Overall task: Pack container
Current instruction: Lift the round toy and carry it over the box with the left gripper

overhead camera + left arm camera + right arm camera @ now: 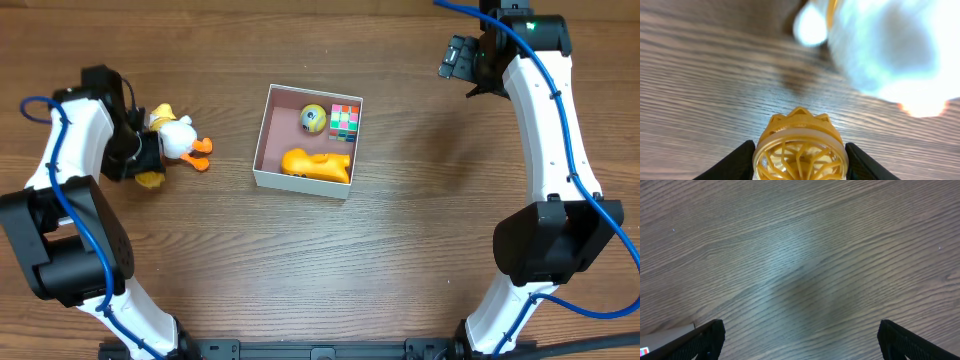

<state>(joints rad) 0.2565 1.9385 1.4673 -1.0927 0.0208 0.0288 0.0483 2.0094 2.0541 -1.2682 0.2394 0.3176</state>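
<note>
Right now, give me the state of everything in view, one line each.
container: open, holds three toys
ball: inside container
colour cube: inside container
orange toy: lying inside container
duck: on table, outside container
yellow lattice toy: gripped by left fingers
left fingers: shut on yellow lattice toy
right fingers: open, empty

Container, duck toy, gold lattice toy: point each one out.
container (300, 185), overhead view, white front wall.
duck toy (178, 137), overhead view, white body.
gold lattice toy (800, 135), left wrist view, pale rim band.
</note>
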